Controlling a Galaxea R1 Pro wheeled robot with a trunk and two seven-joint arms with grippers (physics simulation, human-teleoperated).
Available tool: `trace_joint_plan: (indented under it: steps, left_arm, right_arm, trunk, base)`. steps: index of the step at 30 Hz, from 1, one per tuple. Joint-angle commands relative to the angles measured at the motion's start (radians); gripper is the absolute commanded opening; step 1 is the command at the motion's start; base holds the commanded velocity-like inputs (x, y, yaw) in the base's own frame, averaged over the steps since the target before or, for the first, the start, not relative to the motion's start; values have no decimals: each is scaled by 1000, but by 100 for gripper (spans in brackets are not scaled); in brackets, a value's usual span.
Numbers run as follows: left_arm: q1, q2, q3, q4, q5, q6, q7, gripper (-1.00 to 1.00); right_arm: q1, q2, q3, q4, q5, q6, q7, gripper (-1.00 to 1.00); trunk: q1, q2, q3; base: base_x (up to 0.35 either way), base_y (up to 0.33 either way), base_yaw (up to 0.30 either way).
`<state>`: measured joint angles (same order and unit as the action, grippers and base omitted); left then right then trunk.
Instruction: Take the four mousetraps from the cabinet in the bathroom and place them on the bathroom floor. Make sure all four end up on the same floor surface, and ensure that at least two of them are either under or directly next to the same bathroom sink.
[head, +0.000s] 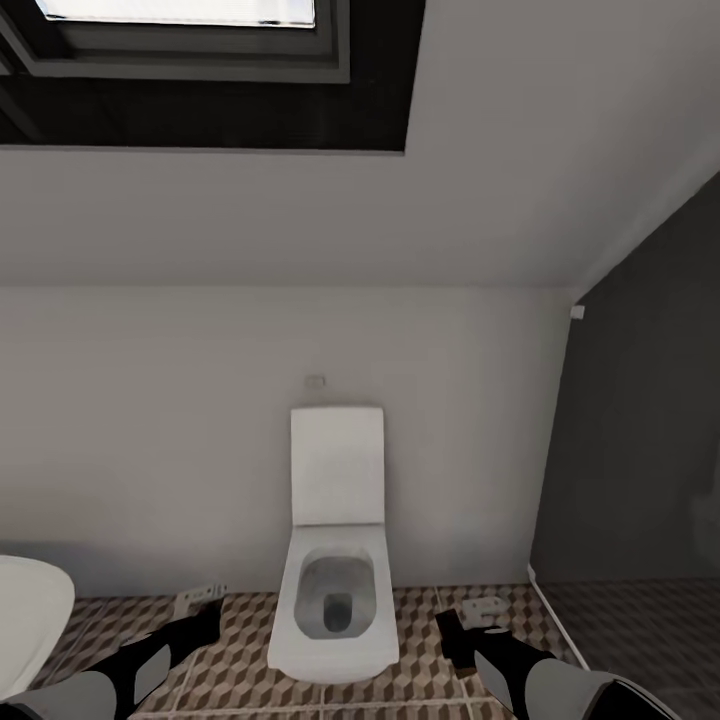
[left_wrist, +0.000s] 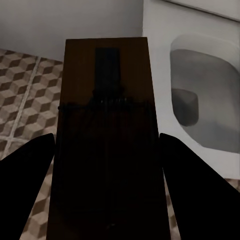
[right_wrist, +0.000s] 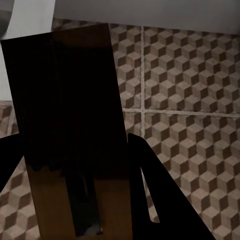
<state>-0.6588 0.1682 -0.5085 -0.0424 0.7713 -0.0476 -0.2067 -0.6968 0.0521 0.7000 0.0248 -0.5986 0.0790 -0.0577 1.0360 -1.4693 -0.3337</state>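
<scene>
A: Left to right?
B: Left claw (left_wrist: 107, 165) grips one small flat brown wooden mousetrap (left_wrist: 107, 100); right claw (right_wrist: 75, 170) grips another (right_wrist: 70, 115), both above the cube-patterned tiled bathroom floor (head: 240, 650).
A: Progress?
B: Neither trap placed yet.

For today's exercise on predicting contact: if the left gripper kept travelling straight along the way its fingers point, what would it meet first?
Probably the white toilet. The left gripper, shut on a mousetrap, points toward the toilet's side over the tiled floor, though depth is unclear.
</scene>
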Motion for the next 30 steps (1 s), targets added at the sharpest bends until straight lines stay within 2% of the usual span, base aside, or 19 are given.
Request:
trace_joint_plan:
  steps: [1,11,18,30]
  left_arm:
    - [-1,1,-8,1,8,-3,-3,-100]
    - [-1,2,-9,1,8,-3,0,-100]
    - [-1,1,-9,1,6,-3,40,-100]
    - [-1,0,-10,1,3,-3,56,-100]
  right_arm:
    - [-1,1,8,1,-10,2,-2,-100]
    - [-1,0,9,1,-8,2,-3,-100]
    - [-1,0,7,1,-10,-5,-8,-100]
    - [-1,0,3,1,-17,-10,-16,-100]
  trunk:
    - [4,-8,-4]
    - [42,-78,-36]
    - [69,-127,-58]
    - [115,-211,-95]
  base:
    - [0,0,0]
    - [0,0,0]
    - [0,0,0]
    - [0,0,0]
